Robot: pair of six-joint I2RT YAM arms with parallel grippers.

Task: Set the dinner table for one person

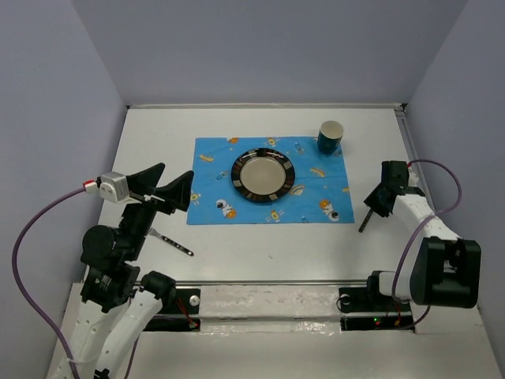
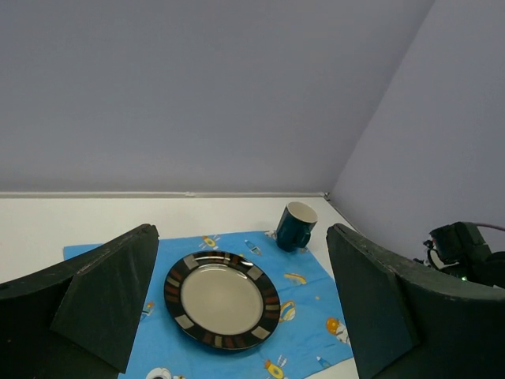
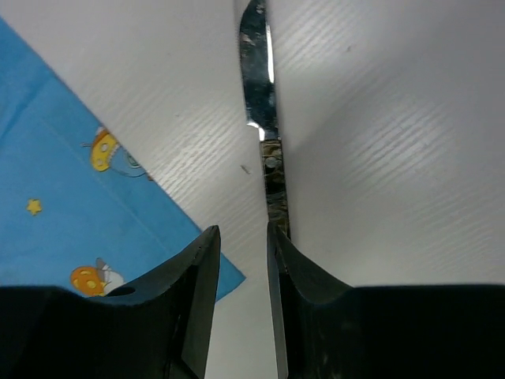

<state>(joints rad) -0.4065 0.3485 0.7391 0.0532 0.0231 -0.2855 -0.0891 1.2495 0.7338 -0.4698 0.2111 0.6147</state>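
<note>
The table carries a knife at 4 o'clock of the placemat. From above, its long axis runs 7-to-1, blade toward 7. The right end effector hangs near-closed over the handle; grip unclear. Best square its fingers across the handle. The left end effector gapes empty.

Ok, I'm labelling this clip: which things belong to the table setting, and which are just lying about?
Setting: placemat, plate, mug, knife, another utensil further left, all on the dinner table.
Lying about: nothing loose, only the purple cables.
</note>
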